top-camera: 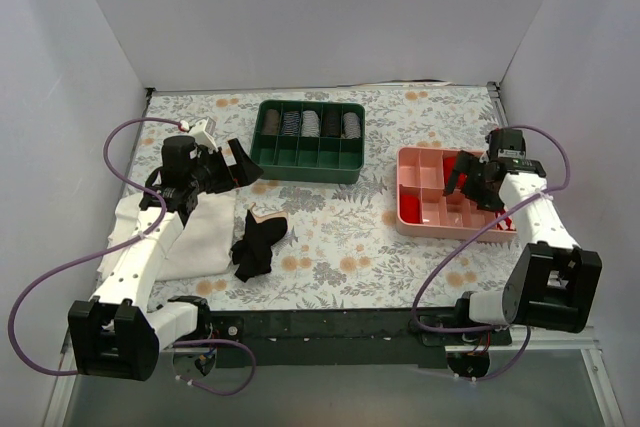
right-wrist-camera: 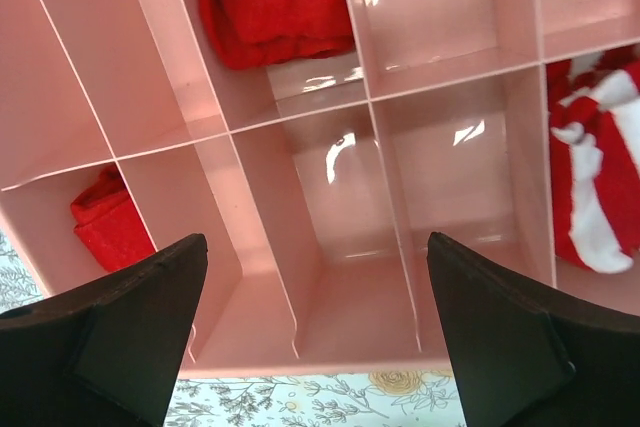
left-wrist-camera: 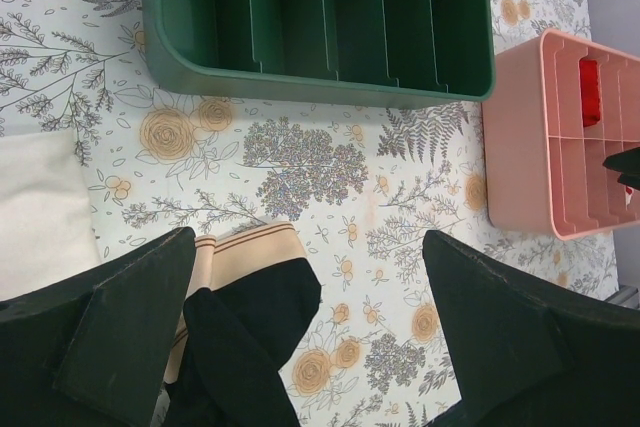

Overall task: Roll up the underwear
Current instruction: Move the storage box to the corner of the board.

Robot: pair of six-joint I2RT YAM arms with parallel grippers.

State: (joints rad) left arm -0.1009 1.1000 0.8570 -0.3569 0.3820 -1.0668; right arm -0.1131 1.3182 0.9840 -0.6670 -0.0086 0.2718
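The underwear [top-camera: 257,244] is black with a pale beige waistband and lies crumpled on the floral table, left of centre. In the left wrist view it [left-wrist-camera: 245,337] lies below and partly behind the left finger. My left gripper [top-camera: 238,164] hovers open and empty above the table, up and left of the underwear; it also shows in the left wrist view [left-wrist-camera: 310,327]. My right gripper [top-camera: 462,177] is open and empty above the pink tray [top-camera: 412,215]; it also shows in the right wrist view [right-wrist-camera: 315,332], over empty compartments.
A green tray [top-camera: 306,169] with rolled items stands at the back centre. A larger white cloth [top-camera: 190,237] lies at the left under the left arm. The pink tray [right-wrist-camera: 250,367] holds small red rolls [right-wrist-camera: 275,2] and a red-and-white piece [right-wrist-camera: 595,177].
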